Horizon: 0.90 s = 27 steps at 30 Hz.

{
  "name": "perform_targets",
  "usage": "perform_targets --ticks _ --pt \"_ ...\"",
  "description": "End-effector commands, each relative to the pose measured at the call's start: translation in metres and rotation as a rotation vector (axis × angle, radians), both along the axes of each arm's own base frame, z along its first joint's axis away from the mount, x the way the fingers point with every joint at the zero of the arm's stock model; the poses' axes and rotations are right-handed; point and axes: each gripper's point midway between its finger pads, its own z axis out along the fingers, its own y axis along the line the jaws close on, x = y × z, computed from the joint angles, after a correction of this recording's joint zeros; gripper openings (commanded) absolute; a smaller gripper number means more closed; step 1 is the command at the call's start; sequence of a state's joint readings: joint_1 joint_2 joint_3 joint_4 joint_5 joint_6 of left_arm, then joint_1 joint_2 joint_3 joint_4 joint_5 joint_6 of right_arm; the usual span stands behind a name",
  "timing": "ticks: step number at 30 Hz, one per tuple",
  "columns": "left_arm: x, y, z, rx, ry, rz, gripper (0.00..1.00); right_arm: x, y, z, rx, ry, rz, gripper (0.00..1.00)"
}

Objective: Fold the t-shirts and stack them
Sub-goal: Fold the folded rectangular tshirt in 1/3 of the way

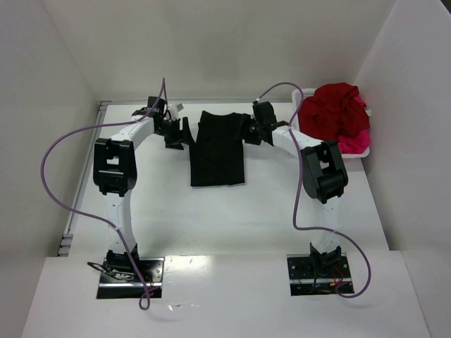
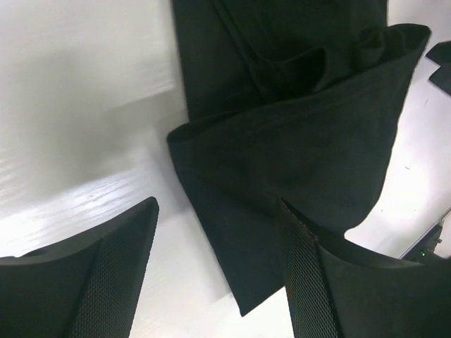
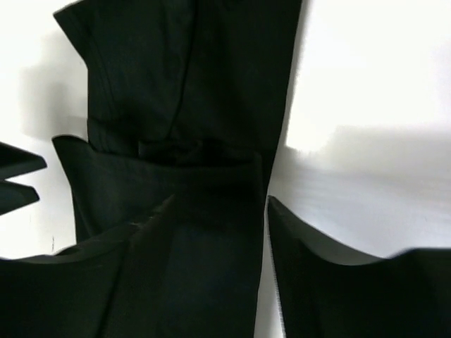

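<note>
The white table (image 1: 282, 211) fills the overhead view, with both arms reaching to its far half. The black t-shirt (image 1: 218, 149) lies flat there, between the two arms, folded into a long, narrow panel running away from the bases. A white basket (image 1: 307, 94) sits in the far right corner, close behind the right arm's elbow. It is heaped with a dark red t-shirt (image 1: 330, 111), and a bright pink t-shirt (image 1: 356, 143) shows at its near right side. Only the overhead view shows the basket and its load.

The left hand (image 1: 182, 132) is at the black shirt's left edge and the right hand (image 1: 246, 132) at its right edge, both near the middle of its length.

The left wrist view shows that hand wide open and gripping nothing. Bare table and part of the black shirt lie between its fingers (image 2: 106, 282), and a raised fold of black cloth lies just by the right-side finger. The right wrist view shows that hand partly open, with the shirt's edge lying between the fingers. One finger is hard to make out against the dark cloth, and no clamp on the cloth is visible.

Purple cables (image 1: 51, 151) loop beside each arm.
</note>
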<state>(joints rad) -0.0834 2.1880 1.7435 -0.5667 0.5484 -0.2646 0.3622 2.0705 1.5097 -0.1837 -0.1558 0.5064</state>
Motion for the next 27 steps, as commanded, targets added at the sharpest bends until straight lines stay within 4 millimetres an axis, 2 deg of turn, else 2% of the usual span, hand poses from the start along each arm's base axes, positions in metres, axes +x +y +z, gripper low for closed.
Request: perform_targets --ticks 1,2,4,8,9,11,12,13,14,15,18,19,20,21,23,27 --pt "0.015 0.012 0.006 -0.001 -0.037 0.013 0.75 0.020 0.011 0.013 0.004 -0.063 0.031 0.58" --pt "0.015 0.012 0.006 0.002 -0.043 0.007 0.75 0.017 0.010 0.004 -0.005 -0.038 0.031 0.58" --pt "0.015 0.012 0.006 0.002 -0.043 0.007 0.75 0.019 0.010 0.001 -0.012 -0.038 0.037 0.58" --pt "0.016 0.011 -0.001 -0.005 -0.030 0.002 0.75 0.017 0.013 -0.004 -0.003 -0.024 0.052 0.45" --pt "0.019 0.009 0.004 -0.014 -0.042 -0.002 0.75 0.016 0.013 -0.011 -0.007 -0.012 0.052 0.43" --pt "0.020 0.008 -0.001 -0.023 -0.033 -0.007 0.75 0.015 0.014 -0.011 -0.001 -0.010 0.059 0.37" --pt "0.019 0.007 0.000 -0.029 -0.038 -0.019 0.75 0.015 0.014 -0.011 -0.001 -0.010 0.059 0.29" --pt "0.019 0.007 -0.004 -0.029 -0.029 -0.019 0.75 0.015 0.014 -0.011 -0.001 -0.010 0.059 0.25" --pt "0.020 0.003 0.001 -0.051 -0.039 -0.031 0.75 0.015 0.014 -0.011 -0.001 -0.010 0.059 0.23" --pt "0.019 0.002 0.002 -0.060 -0.038 -0.036 0.75 0.017 0.015 -0.009 0.002 -0.019 0.059 0.16" --pt "0.021 0.000 -0.003 -0.069 -0.029 -0.041 0.75 0.016 0.011 -0.011 -0.005 -0.019 0.036 0.09" --pt "0.021 0.000 -0.003 -0.069 -0.028 -0.041 0.75 0.015 0.009 -0.009 -0.006 -0.019 0.022 0.04" --pt "0.021 0.000 -0.003 -0.069 -0.028 -0.041 0.75 0.018 0.005 -0.002 -0.001 -0.032 0.013 0.03" --pt "0.021 0.000 -0.003 -0.069 -0.028 -0.041 0.75 0.019 -0.002 -0.006 -0.003 -0.025 -0.011 0.03" --pt "0.021 0.000 -0.003 -0.069 -0.028 -0.041 0.75 0.018 -0.010 0.003 -0.003 -0.042 -0.029 0.01" --pt "0.022 -0.001 0.002 -0.079 -0.039 -0.046 0.75 0.016 -0.029 0.008 -0.038 -0.060 -0.061 0.00"
